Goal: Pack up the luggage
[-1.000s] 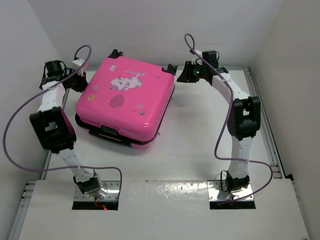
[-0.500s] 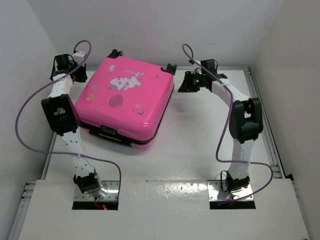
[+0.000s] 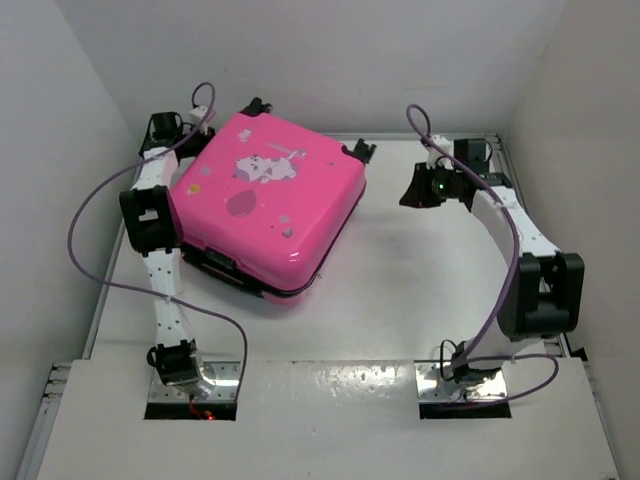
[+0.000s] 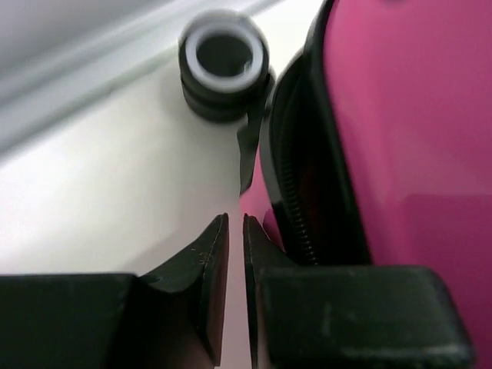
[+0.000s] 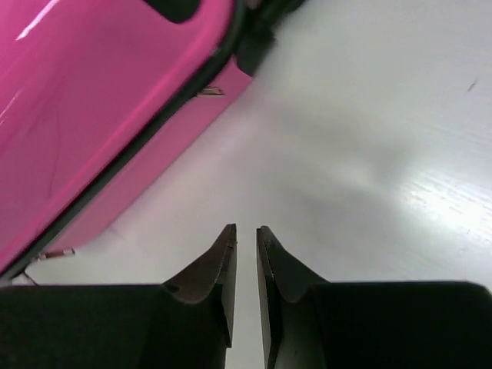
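Pink luggage (image 3: 265,210); L fingers (image 4: 207,261) at far corner, R fingers (image 5: 215,265) aside; both clenched, empty.

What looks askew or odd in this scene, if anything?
The luggage lies turned at an angle on the table, not square with its edges. Beside the left claw the zipper looks undone, with a dark gap showing there. Nothing looks spilled or damaged.

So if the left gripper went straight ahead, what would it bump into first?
Most likely the luggage, its black zipper edge beside the left gripper; the wheel sits farther on. Depth is unclear.
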Available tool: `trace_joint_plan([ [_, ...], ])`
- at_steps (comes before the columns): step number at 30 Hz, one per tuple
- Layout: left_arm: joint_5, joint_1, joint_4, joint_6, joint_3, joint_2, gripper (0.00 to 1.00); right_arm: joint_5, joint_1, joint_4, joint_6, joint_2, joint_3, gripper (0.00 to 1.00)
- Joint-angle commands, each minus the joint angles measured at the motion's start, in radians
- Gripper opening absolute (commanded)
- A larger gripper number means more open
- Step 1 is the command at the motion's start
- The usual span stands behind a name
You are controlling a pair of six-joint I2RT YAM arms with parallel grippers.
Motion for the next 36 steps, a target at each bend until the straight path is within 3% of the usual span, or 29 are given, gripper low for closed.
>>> trace_joint_plan([
  [1, 0.235, -0.175, 0.199, -0.213, 0.074, 0.035, 0.19, -0.046, 0.026, -0.053, -0.134, -0.109, -0.082, 0.16],
  [4, 0.187, -0.216, 0.397, -0.314, 0.143, 0.078, 0.19, -0.049, 0.061, -0.071, -0.277, -0.198, -0.156, 0.15],
  [7, -0.038, -0.230, 0.505, -0.361, 0.165, 0.068, 0.39, -0.068, 0.118, -0.048, -0.418, -0.311, -0.251, 0.12],
  [8, -0.183, -0.230, 0.541, -0.362, 0.112, 0.043, 0.55, -0.074, 0.164, -0.028, -0.453, -0.350, -0.273, 0.11],
  [9, -0.251, -0.230, 0.572, -0.371, 0.081, -0.018, 0.64, -0.083, 0.178, -0.019, -0.529, -0.362, -0.318, 0.11],
  [11, -0.430, -0.196, 0.632, -0.380, 0.018, -0.083, 0.75, -0.108, 0.246, 0.021, -0.599, -0.407, -0.392, 0.09],
  [17, -0.437, -0.032, 0.591, -0.579, 0.021, -0.294, 0.83, -0.183, 0.376, 0.116, -0.737, -0.390, -0.483, 0.09],
  [19, -0.375, 0.046, 0.560, -0.691, -0.037, -0.363, 0.90, -0.212, 0.413, 0.134, -0.800, -0.385, -0.507, 0.09],
  [25, -0.108, 0.218, 0.422, -0.872, -0.292, -0.661, 0.91, -0.261, 0.498, 0.226, -0.941, -0.405, -0.632, 0.11],
  [28, -0.023, 0.258, 0.311, -0.883, -0.415, -0.771, 0.91, -0.171, 0.567, 0.361, -0.961, -0.383, -0.710, 0.11],
  [29, 0.012, 0.281, 0.299, -0.883, -0.526, -0.866, 0.89, -0.157, 0.606, 0.425, -0.946, -0.360, -0.731, 0.11],
  [31, 0.023, 0.299, 0.243, -0.816, -0.631, -0.967, 0.87, -0.084, 0.633, 0.579, -0.915, -0.315, -0.747, 0.11],
  [36, -0.126, 0.354, 0.043, -0.653, -0.890, -1.253, 0.86, 0.098, 0.742, 0.808, -0.810, -0.142, -0.712, 0.12],
])
